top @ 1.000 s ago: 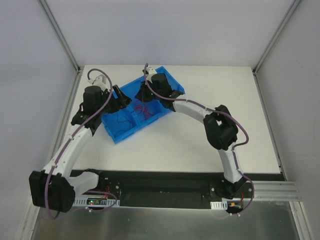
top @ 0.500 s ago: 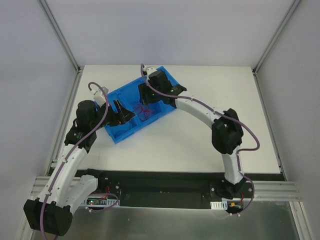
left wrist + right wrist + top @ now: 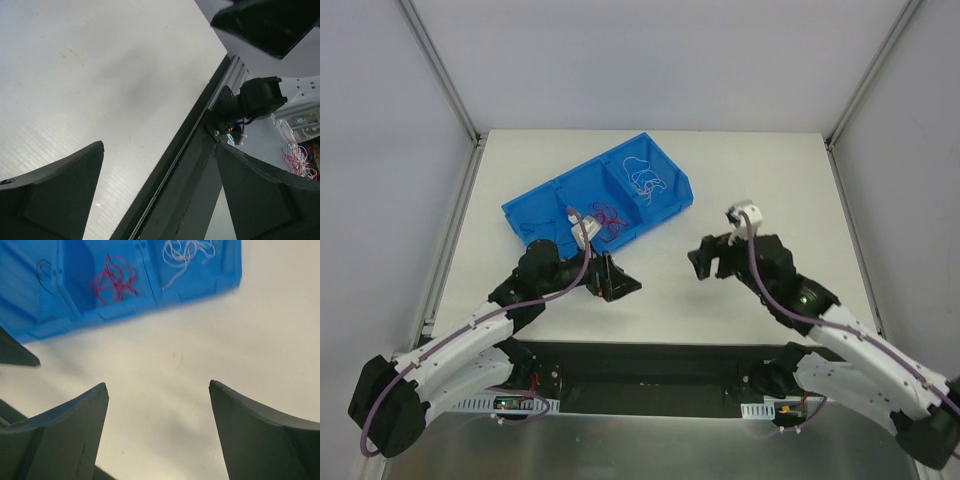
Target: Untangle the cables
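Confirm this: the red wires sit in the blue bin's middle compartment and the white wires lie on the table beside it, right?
No: the white wires lie inside the blue bin, in the compartment next to the red wires, as the right wrist view shows.

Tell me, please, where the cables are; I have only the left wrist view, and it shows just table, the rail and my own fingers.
Observer: They lie in a blue bin on the table, beyond your left gripper.
Operator: Are the wires apart from one another?
Observer: Yes. The right wrist view shows the black wire, the red wire and the white wire, each in its own compartment.
Operator: Is the right gripper holding anything?
Observer: No. The right gripper is open and empty, and it faces the bin across bare table.
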You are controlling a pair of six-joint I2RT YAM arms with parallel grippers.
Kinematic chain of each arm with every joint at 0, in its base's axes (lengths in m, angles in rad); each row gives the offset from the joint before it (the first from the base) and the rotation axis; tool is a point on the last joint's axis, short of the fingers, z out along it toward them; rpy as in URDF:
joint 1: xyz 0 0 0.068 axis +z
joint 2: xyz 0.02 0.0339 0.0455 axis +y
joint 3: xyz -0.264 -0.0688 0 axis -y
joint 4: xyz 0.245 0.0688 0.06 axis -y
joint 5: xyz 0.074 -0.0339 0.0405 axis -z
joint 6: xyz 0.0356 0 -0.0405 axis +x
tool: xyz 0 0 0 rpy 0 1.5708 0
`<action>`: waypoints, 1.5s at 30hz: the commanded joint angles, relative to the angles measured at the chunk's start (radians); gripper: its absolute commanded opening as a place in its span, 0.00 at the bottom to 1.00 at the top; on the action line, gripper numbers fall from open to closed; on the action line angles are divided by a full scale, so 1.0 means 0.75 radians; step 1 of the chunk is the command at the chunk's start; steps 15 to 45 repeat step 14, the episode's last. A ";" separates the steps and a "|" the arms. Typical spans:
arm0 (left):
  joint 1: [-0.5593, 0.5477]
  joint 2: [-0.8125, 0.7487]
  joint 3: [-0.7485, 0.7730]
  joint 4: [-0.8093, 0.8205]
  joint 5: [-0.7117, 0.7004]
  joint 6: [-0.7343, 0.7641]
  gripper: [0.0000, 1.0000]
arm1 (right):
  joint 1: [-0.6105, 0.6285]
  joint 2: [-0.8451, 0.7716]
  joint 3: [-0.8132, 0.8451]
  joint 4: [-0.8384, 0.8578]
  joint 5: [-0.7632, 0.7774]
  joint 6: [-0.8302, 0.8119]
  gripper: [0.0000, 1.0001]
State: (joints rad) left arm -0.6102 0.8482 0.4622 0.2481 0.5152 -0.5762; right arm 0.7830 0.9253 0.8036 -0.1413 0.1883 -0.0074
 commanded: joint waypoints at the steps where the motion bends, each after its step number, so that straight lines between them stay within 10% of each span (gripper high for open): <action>1: -0.037 -0.171 -0.105 0.338 -0.032 0.069 0.93 | -0.001 -0.439 -0.336 -0.014 0.045 0.136 0.89; 13: -0.041 -0.995 -0.530 0.348 -0.214 -0.005 0.99 | -0.001 -1.409 -0.822 -0.051 0.264 0.458 0.96; 45: -0.041 -1.030 -0.530 0.328 -0.227 -0.001 0.99 | 0.001 -1.420 -0.812 -0.089 0.277 0.456 0.96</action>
